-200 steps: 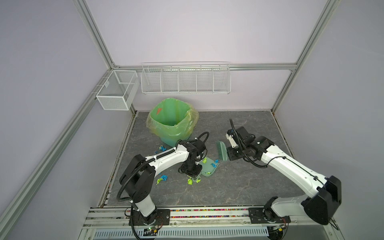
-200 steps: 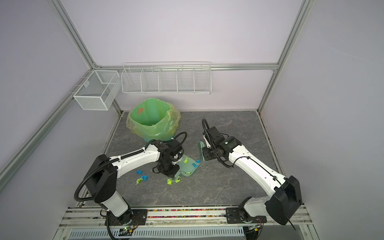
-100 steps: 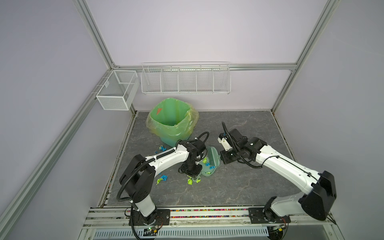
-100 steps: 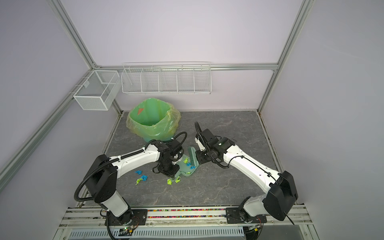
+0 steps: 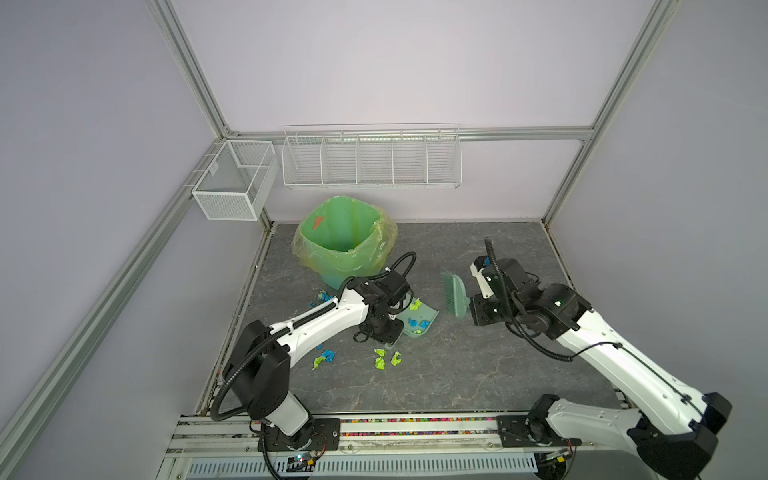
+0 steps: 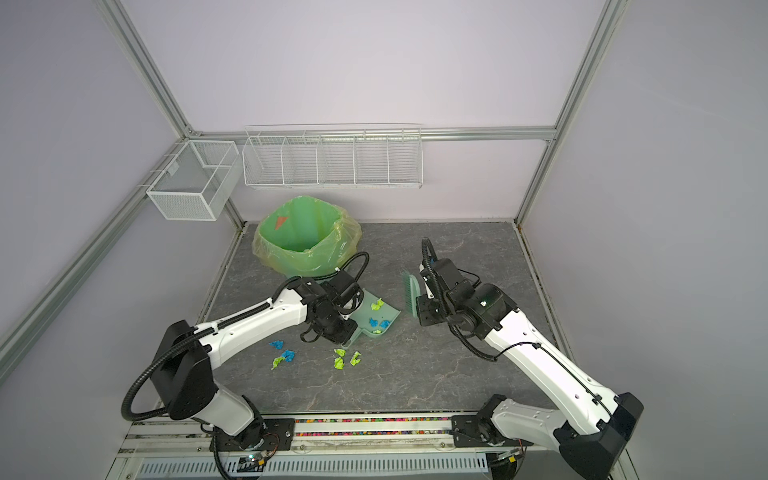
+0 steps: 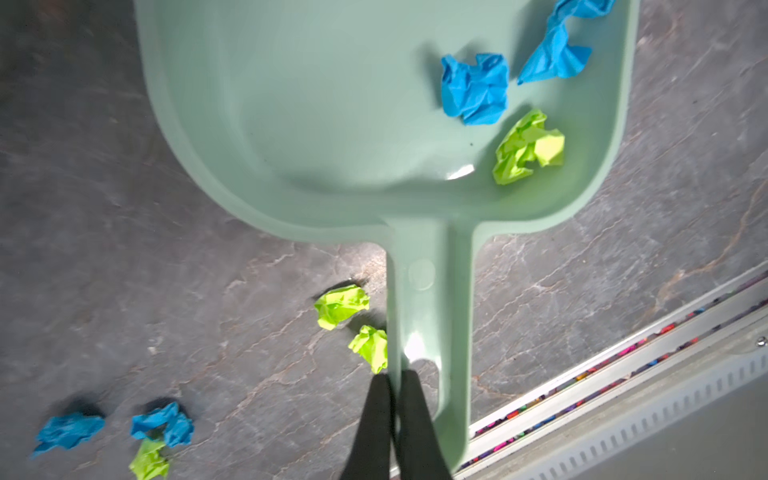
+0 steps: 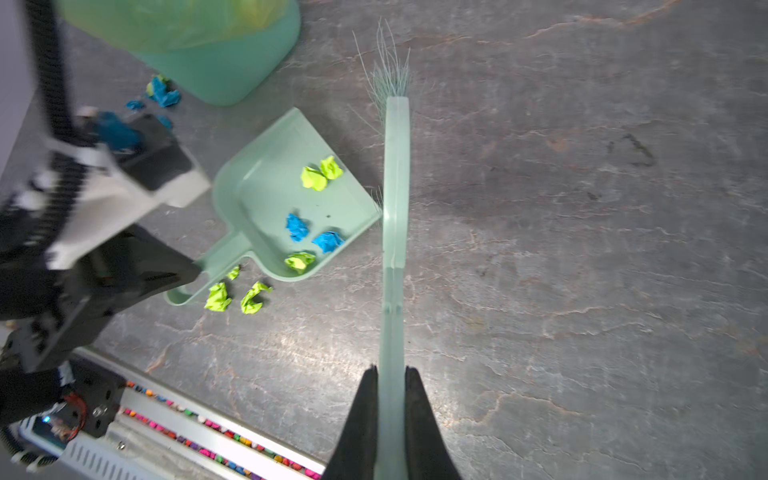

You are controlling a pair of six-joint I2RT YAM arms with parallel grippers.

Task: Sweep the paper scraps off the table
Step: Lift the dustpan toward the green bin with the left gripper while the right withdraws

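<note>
Beside the lined bin (image 5: pixel 332 262) at the tabletop's (image 5: pixel 457 386) back left, paper scraps (image 5: pixel 328 356) lie loose around the left end effector (image 7: pixel 395 378), which is clamped on the handle of the dustpan (image 8: pixel 266 195), whose tray holds two blue and three lime wads. Further right, the right end effector (image 8: pixel 391 370) pinches the brush (image 8: pixel 395 166) handle, near the pan's mouth. Sweep done for now, I judge: next the left arm must carry the loaded pan to the bin and tip the wads in.

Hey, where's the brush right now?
In both top views the brush is near the middle of the table, just right of the dustpan, gripped by its handle in the right end effector.
</note>
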